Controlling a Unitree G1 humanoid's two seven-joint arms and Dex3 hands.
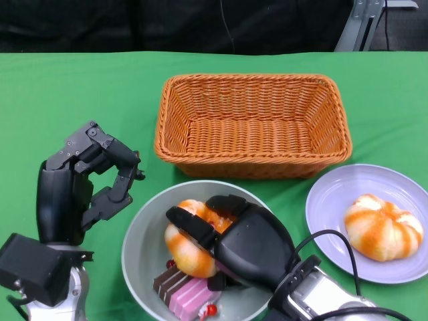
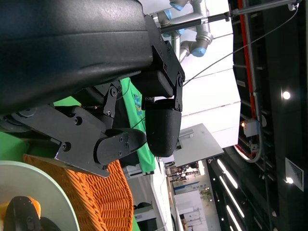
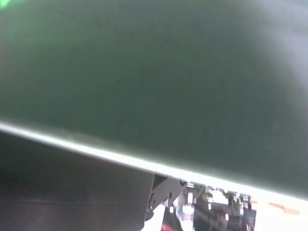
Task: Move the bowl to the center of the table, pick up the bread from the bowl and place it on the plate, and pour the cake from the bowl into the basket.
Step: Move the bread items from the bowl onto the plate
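A pale grey-green bowl (image 1: 144, 221) sits near the table's front middle. In it lie an orange-and-white striped bread (image 1: 187, 253) and a pink-and-brown cake slice (image 1: 187, 291). My right hand (image 1: 244, 244) reaches into the bowl from the lower right and starts to close on the bread, with its fingers still spread over the top. My left hand (image 1: 87, 184) hovers left of the bowl, fingers bent and nearly closed, holding nothing. The left wrist view shows that hand (image 2: 120, 96) empty, with the bowl's rim (image 2: 43, 192) beside it. The right wrist view is a close blur.
An empty orange wicker basket (image 1: 253, 124) stands behind the bowl, and it also shows in the left wrist view (image 2: 106, 197). At the right, a lilac plate (image 1: 334, 200) carries another striped bread (image 1: 382, 226). Green cloth covers the table.
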